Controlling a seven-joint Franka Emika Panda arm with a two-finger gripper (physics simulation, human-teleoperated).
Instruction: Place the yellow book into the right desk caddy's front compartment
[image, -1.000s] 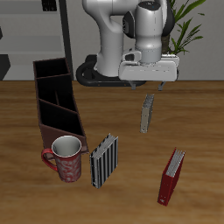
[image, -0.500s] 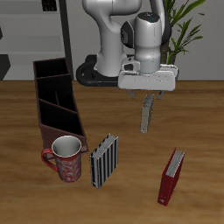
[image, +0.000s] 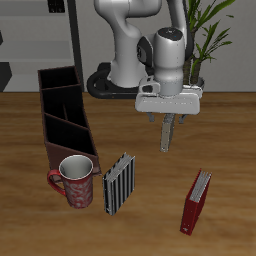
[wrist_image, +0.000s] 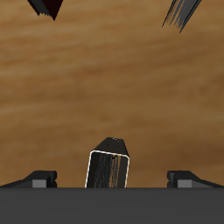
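Setting: wooden table (image: 30, 200) with brown grain, a light grey shelf and a green plant behind it — my base stands at the back edge.
Right desk caddy (image: 65, 115): long maroon-brown box with slanted walls and dividers, running from the back toward the table's front edge, well apart from my claw.
Red mug (image: 77, 181): upright, just beside the caddy's front end, touching or nearly so; I cannot tell which.
Striped book (image: 119, 184): black-and-white, standing on edge just beside the mug, nearer the table's front edge than the yellow book.
Yellow book (image: 168, 131): thin, standing upright on the table, slightly tilted, directly under my claw; in the wrist view its top end (wrist_image: 108, 164) shows between my fingers.
Claw (image: 170, 119): spread wide — released, gripping nothing; one finger (wrist_image: 39, 178) sits on each side of the book's top, with clear gaps on both sides.
Red book (image: 196, 202): upright on edge near the table's front edge, well apart from the yellow book.
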